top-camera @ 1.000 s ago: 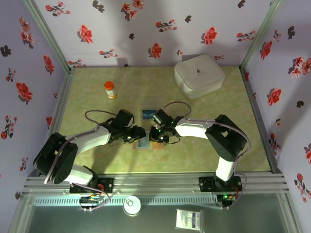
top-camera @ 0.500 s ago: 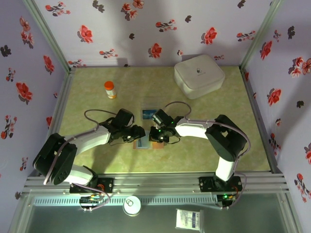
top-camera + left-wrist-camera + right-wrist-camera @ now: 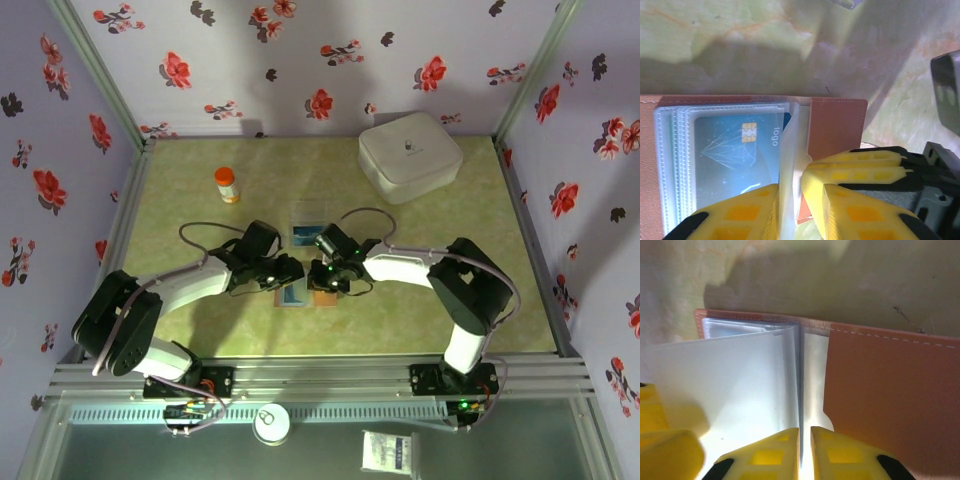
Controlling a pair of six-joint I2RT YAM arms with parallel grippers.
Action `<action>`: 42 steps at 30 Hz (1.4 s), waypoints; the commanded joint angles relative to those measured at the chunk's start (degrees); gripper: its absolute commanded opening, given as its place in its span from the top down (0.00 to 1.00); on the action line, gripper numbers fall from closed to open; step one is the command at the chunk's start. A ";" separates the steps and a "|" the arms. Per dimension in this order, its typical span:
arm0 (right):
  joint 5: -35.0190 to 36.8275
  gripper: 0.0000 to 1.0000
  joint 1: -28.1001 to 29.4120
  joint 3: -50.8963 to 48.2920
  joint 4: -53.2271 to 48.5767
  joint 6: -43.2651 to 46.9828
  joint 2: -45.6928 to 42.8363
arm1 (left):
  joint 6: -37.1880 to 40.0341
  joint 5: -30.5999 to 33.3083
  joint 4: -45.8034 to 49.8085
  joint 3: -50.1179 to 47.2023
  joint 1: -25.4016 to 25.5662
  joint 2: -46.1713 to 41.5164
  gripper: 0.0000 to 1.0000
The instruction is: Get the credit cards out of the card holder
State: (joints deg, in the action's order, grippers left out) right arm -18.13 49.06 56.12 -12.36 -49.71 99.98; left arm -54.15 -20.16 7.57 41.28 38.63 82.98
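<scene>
Open card holder (image 3: 298, 296), both grippers on it.
The left gripper (image 3: 800, 215) has edged further over it, jaws narrow astride a clear sleeve (image 3: 790, 150); the right gripper (image 3: 805, 450) is slightly open at one; the credit card (image 3: 735, 150) is inside.

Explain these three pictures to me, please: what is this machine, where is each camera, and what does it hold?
These are two robot arms at a table. One picture looks down from above; the other two come from a camera on each wrist. On it lie an open brown card holder, a clear tray, an orange bottle and a white box. The right pincer is slightly open at a clear sleeve of the holder. The left pincer has a sleeve between its jaws; a blue card sits in another.
</scene>
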 commanded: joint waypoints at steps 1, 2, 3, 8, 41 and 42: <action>2.07 0.82 -0.52 -0.58 -2.84 1.67 -4.54 | -1.02 0.16 0.34 2.29 1.23 0.60 0.75; 2.37 0.81 -0.55 -0.79 -3.48 1.97 -5.52 | -1.18 0.58 0.57 2.65 1.65 0.69 0.75; 2.76 0.81 -0.76 -0.88 -4.01 2.23 -6.64 | -1.30 0.98 0.68 2.82 2.11 0.81 0.75; 4.56 0.80 -1.77 -2.38 -7.61 3.94 -13.40 | -2.71 3.66 1.06 4.38 4.78 2.00 0.77; 0.71 0.75 -7.41 -9.06 -12.07 5.39 -30.81 | -2.47 11.33 2.99 9.40 9.30 3.08 0.64; 0.78 0.75 -7.16 -8.86 -11.79 5.20 -30.24 | -2.50 11.35 3.02 8.74 8.78 2.24 0.65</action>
State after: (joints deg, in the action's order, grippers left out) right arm -15.88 41.30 46.96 -26.61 -42.78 68.36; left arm -57.95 -10.41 9.43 52.27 48.82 87.57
